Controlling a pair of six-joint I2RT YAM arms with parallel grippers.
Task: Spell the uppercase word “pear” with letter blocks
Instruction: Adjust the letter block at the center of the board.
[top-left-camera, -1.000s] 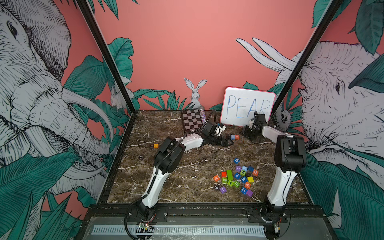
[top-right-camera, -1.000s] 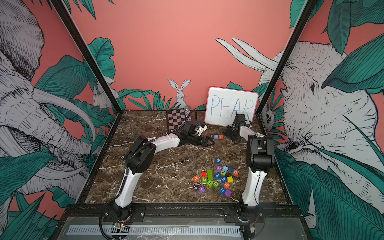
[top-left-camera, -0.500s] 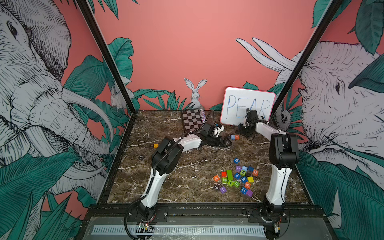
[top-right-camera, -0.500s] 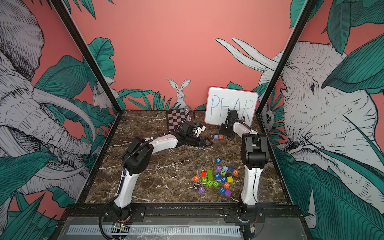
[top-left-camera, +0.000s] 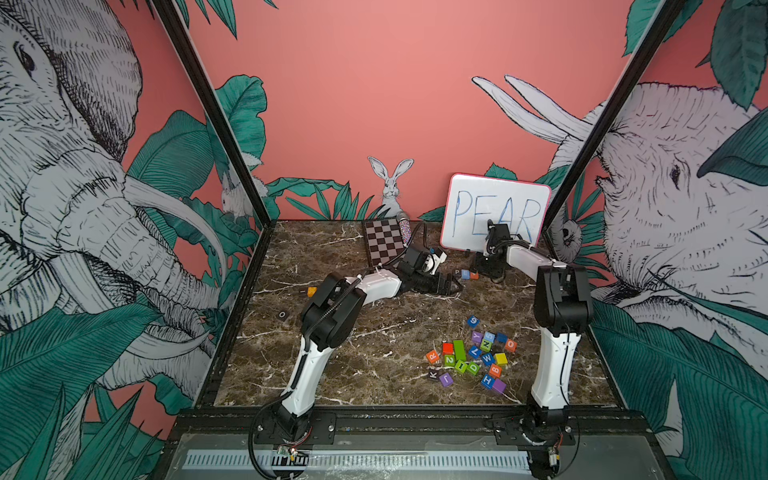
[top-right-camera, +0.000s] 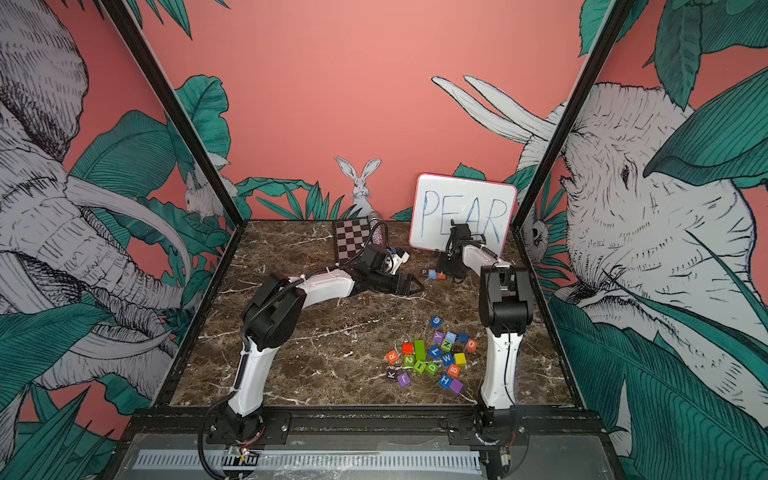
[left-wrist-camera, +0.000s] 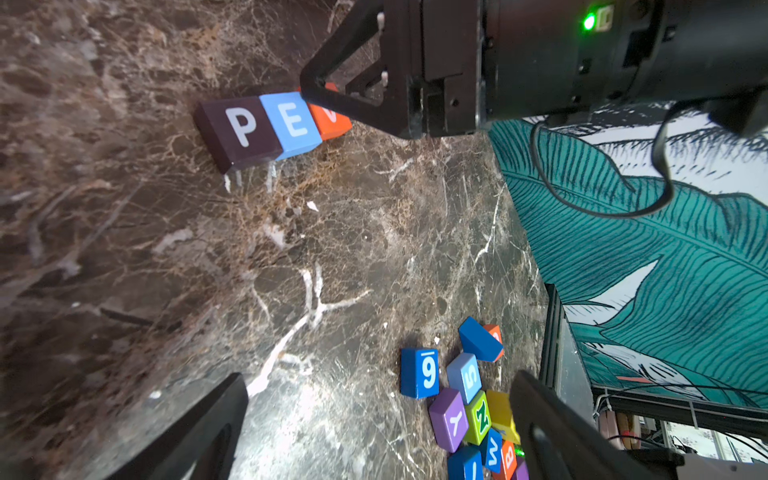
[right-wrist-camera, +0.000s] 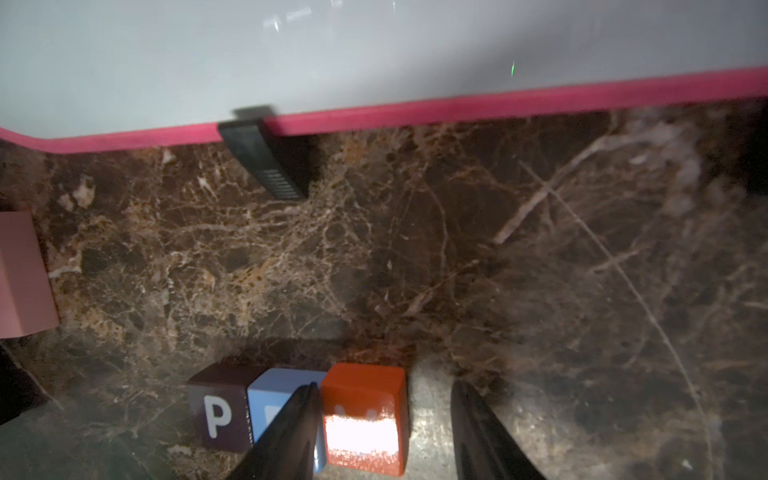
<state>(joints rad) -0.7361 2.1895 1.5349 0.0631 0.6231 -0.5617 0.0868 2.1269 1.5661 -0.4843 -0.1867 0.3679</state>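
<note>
Near the far edge of the brown marble tabletop (top-left-camera: 374, 332), toward its far right corner, three small cubes sit in a row, side against side: a black cube with a white P (left-wrist-camera: 241, 126), a light-blue cube with a white E (left-wrist-camera: 293, 120) and an orange cube (right-wrist-camera: 365, 415) whose white letter is mostly hidden by glare and by a finger. The row lies just in front of the pink-edged whiteboard (top-left-camera: 494, 208) with PEAR handwritten in blue.

The right gripper (right-wrist-camera: 384, 388) reaches down over the orange end of the row. Its fingers (right-wrist-camera: 291, 428) are released: in the right wrist view one black finger crosses the seam between the light-blue cube and the orange cube, while the other stands clear of the orange cube's outer side with bare marble between. Nothing is grasped.

The left gripper (left-wrist-camera: 378, 376) lies low over the tabletop, just beside the row on the side toward the left edge. Its fingers (left-wrist-camera: 208, 428) are spread wide with nothing held between them.

An orange cube with a white R (top-left-camera: 432, 356) lies flat toward the near right corner, on the side of a loose heap of coloured cubes (top-left-camera: 478, 357) that faces the left edge, well apart from the row. The heap's cubes are green, purple, blue, yellow and red, with other letters and digits.
</note>
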